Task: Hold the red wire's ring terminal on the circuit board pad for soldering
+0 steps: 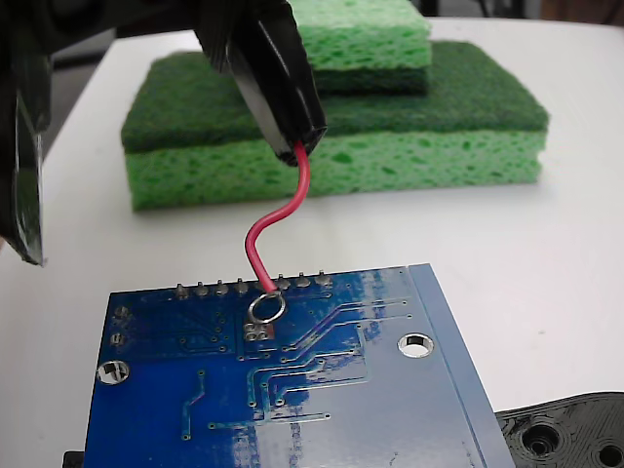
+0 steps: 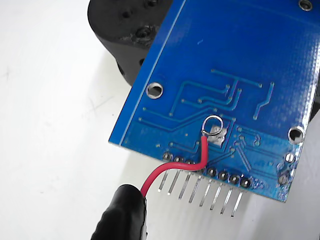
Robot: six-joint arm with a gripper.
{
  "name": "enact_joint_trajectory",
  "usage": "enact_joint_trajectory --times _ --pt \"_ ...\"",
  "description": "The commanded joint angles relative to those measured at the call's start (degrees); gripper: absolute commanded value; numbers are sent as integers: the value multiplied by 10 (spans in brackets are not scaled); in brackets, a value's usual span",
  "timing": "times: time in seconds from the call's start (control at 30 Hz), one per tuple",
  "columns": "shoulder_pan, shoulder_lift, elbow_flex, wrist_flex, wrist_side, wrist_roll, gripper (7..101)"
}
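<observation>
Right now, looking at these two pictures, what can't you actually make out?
- Pincer: fixed view shows only one black tip at the red wire; wrist view cuts it off at the bottom edge. Open or shut is unclear.
- Ring terminal touching the pad or hovering above it: too small in either view.
- Circuit board: near end cut off by the fixed view's bottom edge.
- Black plastic part: mostly hidden under the board.

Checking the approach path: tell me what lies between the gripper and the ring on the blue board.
Only the red wire, curving from the gripper down to the ring; otherwise bare in the fixed view.
</observation>
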Motion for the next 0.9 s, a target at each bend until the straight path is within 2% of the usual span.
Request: enact_joint_trajectory --times 0.03,0.9 --pt "0 4 1 -5 3 1 1003" --pt "0 3 4 -11 6 5 1003"
